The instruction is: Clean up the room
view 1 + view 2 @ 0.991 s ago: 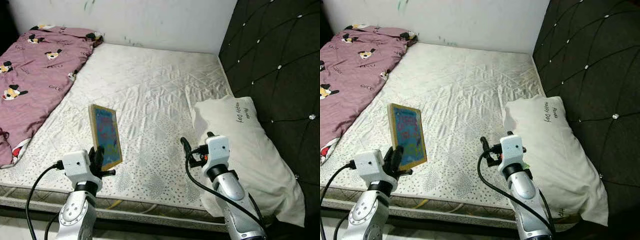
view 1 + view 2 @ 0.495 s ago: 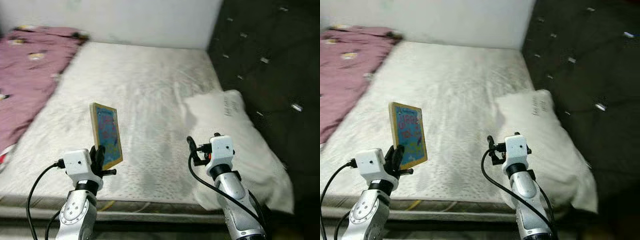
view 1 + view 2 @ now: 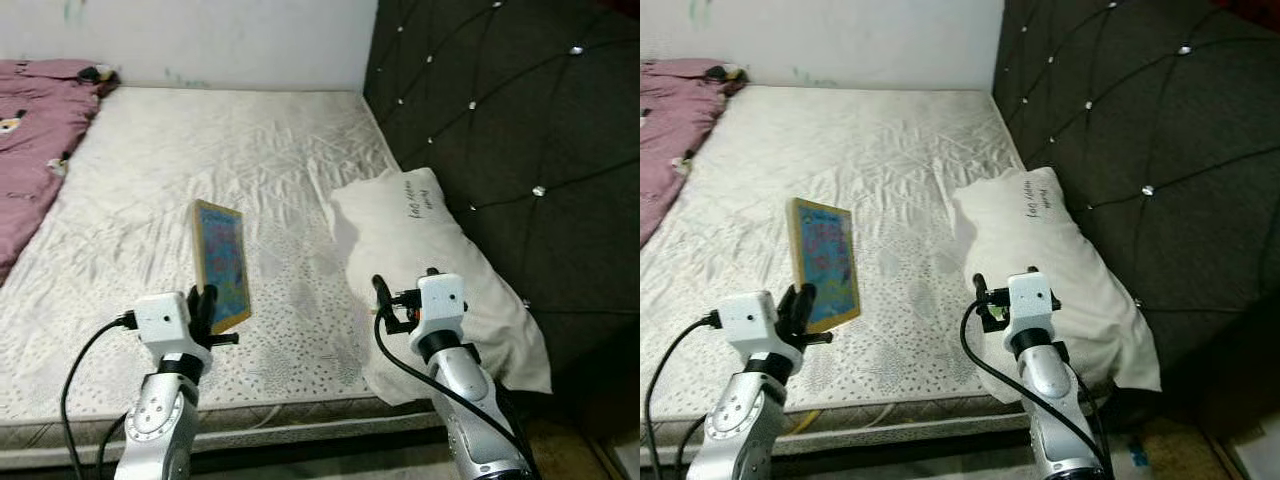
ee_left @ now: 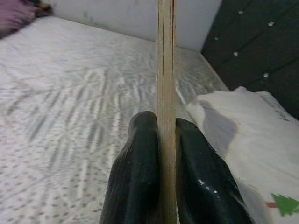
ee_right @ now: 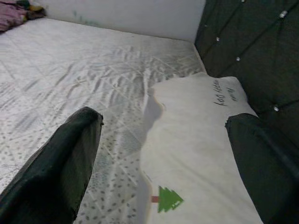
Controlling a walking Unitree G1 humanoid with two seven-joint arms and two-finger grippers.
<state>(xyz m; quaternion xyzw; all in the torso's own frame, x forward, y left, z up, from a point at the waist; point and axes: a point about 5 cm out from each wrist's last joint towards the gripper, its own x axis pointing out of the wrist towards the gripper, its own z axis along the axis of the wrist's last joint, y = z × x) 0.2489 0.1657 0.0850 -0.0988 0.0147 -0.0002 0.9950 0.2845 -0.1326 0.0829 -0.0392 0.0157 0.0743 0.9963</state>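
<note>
Yellow-edged book (image 3: 221,265) pinched upright at its lower edge by left claw (image 3: 204,308), raised above mattress (image 3: 250,170). Right claw (image 3: 385,300) spread wide, empty, pillow (image 3: 430,250) just beyond. Advisable: keep pinch firm, book vertical, avoid swinging while carrying to a storage spot.

evenly and brightly lit, sharp in both eye views. soft shadow cast beside the pillow (image 3: 430,260) onto the mattress (image 3: 250,180). sharp up close on the wrist views' black fingers (image 5: 56,172).
</note>
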